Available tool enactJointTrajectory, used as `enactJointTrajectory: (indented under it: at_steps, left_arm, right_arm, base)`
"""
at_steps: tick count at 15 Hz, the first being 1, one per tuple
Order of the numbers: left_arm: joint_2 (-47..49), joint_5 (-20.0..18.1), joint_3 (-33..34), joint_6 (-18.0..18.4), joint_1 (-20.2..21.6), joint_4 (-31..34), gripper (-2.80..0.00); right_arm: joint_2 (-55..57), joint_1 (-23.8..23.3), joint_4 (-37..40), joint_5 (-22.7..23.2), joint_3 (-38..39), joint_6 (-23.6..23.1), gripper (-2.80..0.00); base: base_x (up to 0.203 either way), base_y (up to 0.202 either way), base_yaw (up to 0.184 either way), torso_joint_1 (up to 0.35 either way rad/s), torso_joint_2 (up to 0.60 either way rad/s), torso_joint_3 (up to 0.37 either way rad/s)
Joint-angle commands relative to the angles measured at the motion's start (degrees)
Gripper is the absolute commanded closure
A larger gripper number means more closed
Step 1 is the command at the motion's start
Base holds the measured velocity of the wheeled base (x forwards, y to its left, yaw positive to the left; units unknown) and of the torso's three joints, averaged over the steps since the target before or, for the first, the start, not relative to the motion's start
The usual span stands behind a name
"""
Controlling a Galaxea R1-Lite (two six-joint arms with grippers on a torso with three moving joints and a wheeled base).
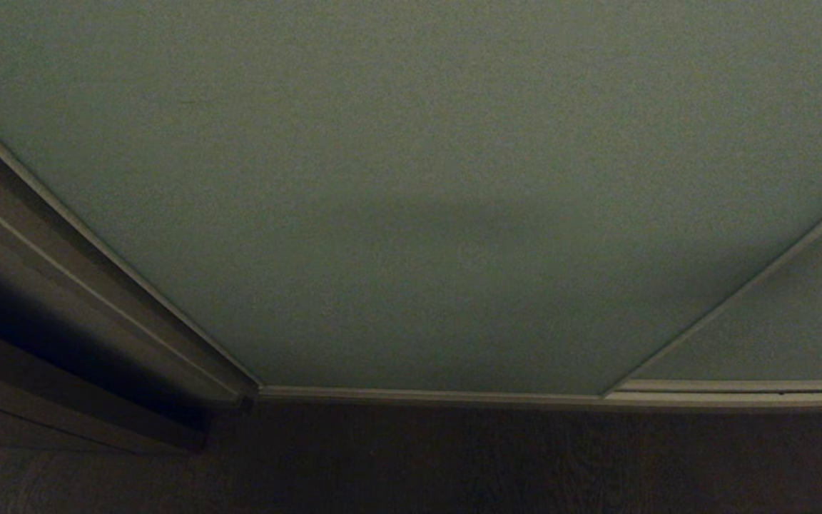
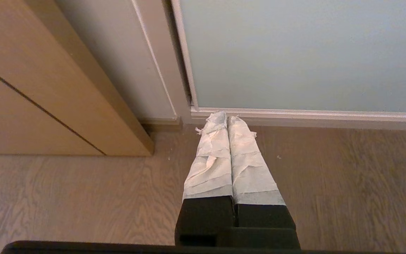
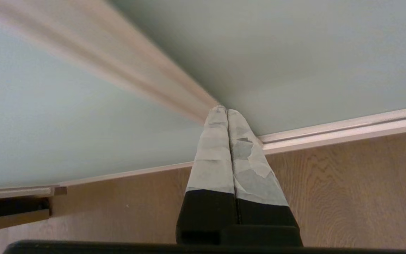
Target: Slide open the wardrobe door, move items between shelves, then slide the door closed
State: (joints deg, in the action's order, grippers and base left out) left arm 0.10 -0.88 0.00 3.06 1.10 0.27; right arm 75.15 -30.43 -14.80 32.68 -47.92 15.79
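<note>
My right end effector [image 3: 227,112] is pinched fully together, holding nothing, tips close to the slim frame strip [image 3: 146,76] where two pale grey-green panels overlap. Whether it's touching the strip, can't tell. My left end effector [image 2: 227,118] is also closed & empty, parked low over the wood floor [image 2: 347,183] near the bottom rail.

Step in hand, as I judge it: get the sliding wardrobe door [image 1: 411,178] open. It's shut, filling the head view w/ the track [image 1: 425,394] beneath. To do it well: set the closed tips flat against the frame strip's edge, push sideways along the track, not into the panel, keep the push level so the door doesn't rack. Risk: tips slipping off the smooth strip.

Toys & shelves: not visible, presumably behind the door.

Writing/brands: none readable anywhere.
</note>
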Motion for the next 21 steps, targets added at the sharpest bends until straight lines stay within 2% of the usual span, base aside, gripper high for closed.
enactJointTrajectory:
  at_steps: [1,3,6,8,13,16,19,21]
  left_arm:
    - [0.1,0.0,0.0,0.0,0.0,0.0,0.0]
    - [0.0,0.0,0.0,0.0,0.0,0.0,0.0]
    - [0.0,0.0,0.0,0.0,0.0,0.0,0.0]
    - [0.0,0.0,0.0,0.0,0.0,0.0,0.0]
    - [0.0,0.0,0.0,0.0,0.0,0.0,0.0]
    - [0.0,0.0,0.0,0.0,0.0,0.0,0.0]
    - [0.0,0.0,0.0,0.0,0.0,0.0,0.0]
    - [0.0,0.0,0.0,0.0,0.0,0.0,0.0]
  right_arm:
    - [-2.3,0.6,-0.2,0.2,1.2,0.0,0.0]
    - [-5.5,1.9,-0.5,-0.7,4.1,-0.9,0.0]
    - [-14.1,6.4,-0.4,-7.0,10.4,-4.0,0.0]
    - [-23.1,9.2,0.3,-9.6,16.3,-6.6,0.0]
    - [-48.3,15.8,4.5,-12.2,34.2,-13.5,0.0]
    - [-58.9,21.8,13.3,-19.6,39.8,-16.1,0.0]
    - [-59.5,24.0,9.1,-29.1,47.8,-17.7,0.0]
    - [-59.6,24.3,10.7,-30.3,47.9,-17.8,0.0]
  base:
    - [0.0,0.0,0.0,0.0,0.0,0.0]
    - [0.0,0.0,0.0,0.0,0.0,0.0]
    - [0.0,0.0,0.0,0.0,0.0,0.0]
    - [0.0,0.0,0.0,0.0,0.0,0.0]
    - [0.0,0.0,0.0,0.0,0.0,0.0]
    - [0.0,0.0,0.0,0.0,0.0,0.0]
    - [0.0,0.0,0.0,0.0,0.0,0.0]
    - [0.0,0.0,0.0,0.0,0.0,0.0]
